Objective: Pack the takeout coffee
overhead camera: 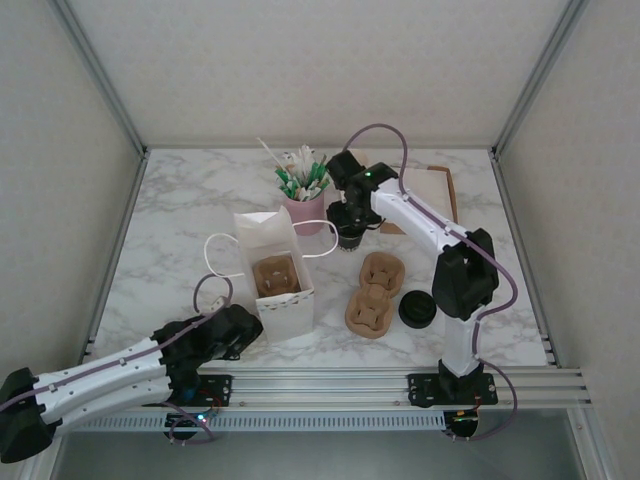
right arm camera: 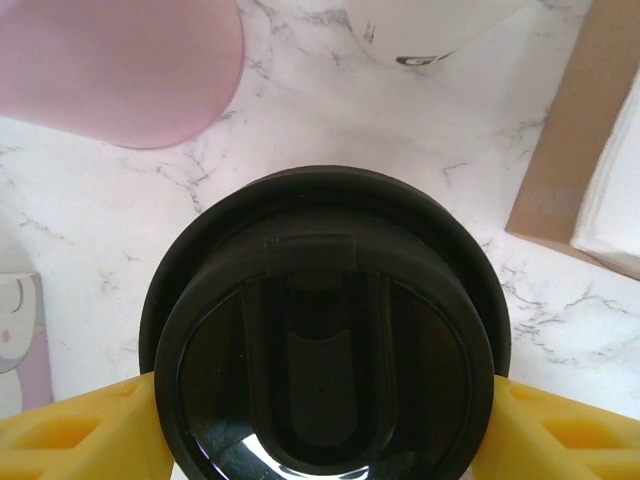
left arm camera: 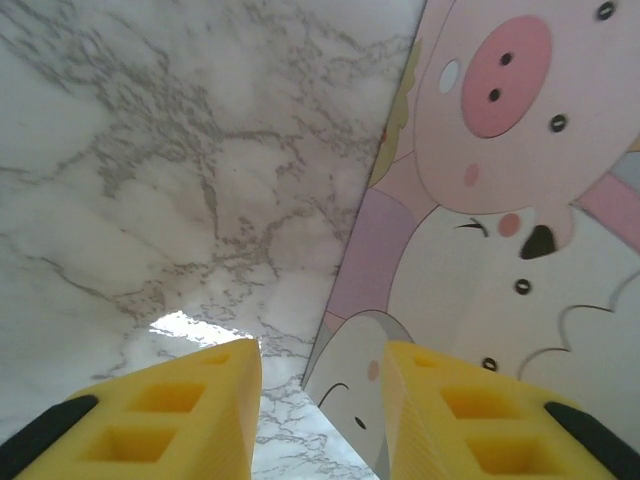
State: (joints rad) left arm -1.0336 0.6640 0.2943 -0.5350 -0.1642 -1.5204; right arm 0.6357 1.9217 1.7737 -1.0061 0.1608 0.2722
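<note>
The takeout coffee (right arm camera: 325, 330), a cup under a round black lid, is held up off the marble, behind and right of the white paper bag (overhead camera: 275, 270). My right gripper (right arm camera: 325, 420) holds it, with one yellow finger at each side of the lid; the lid hides the cup's wall and the contact. In the top view the right gripper (overhead camera: 350, 222) covers most of the coffee (overhead camera: 352, 238). My left gripper (left arm camera: 320, 400) is open low at the bag's near left corner, and the edge of the bag's cartoon-printed side (left arm camera: 500, 250) runs down between its fingers. A brown carrier (overhead camera: 277, 275) sits inside the bag.
A second brown carrier (overhead camera: 372, 295) lies right of the bag, with a loose black lid (overhead camera: 417, 310) beside it. A pink cup of stirrers (overhead camera: 303, 200) stands just left of the coffee. A brown tray with white napkins (overhead camera: 440, 195) lies at the back right.
</note>
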